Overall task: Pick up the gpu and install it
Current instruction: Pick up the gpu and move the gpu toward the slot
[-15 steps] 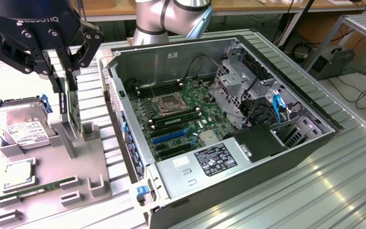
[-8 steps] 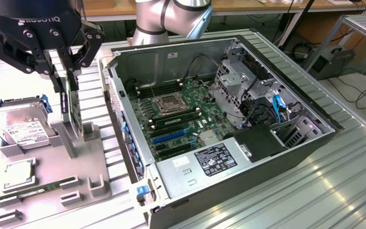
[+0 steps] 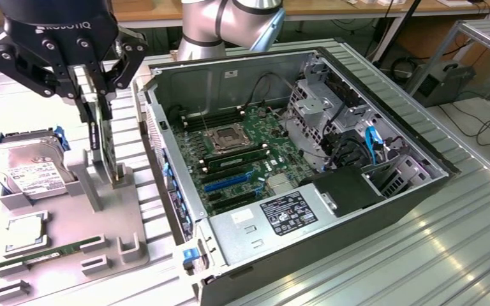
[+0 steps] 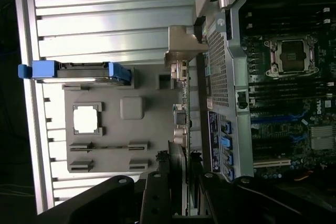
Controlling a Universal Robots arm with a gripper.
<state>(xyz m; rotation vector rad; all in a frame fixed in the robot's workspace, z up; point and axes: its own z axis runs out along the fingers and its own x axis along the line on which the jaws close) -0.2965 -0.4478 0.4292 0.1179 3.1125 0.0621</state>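
Note:
The gpu (image 3: 102,146) is a thin black card standing on edge over the grey fixture plate (image 3: 100,220), beside a grey post, at the exterior view's left. My gripper (image 3: 92,105) hangs over it from above, its fingers closed on the card's upper edge, one on each flat face. In the wrist view the gpu (image 4: 181,100) shows edge-on, running away from my gripper (image 4: 181,169), with its pale bracket at the far end. The card's lower edge sits level with the fixture's slots; I cannot tell whether it rests in them or is just clear.
The open PC case (image 3: 381,121) lies at the exterior view's right of the fixture, its motherboard (image 3: 237,159) and blue expansion slots (image 3: 228,183) exposed. On the fixture stand a silver hard drive (image 3: 23,167), a processor (image 3: 25,231) and a green memory stick (image 3: 53,252).

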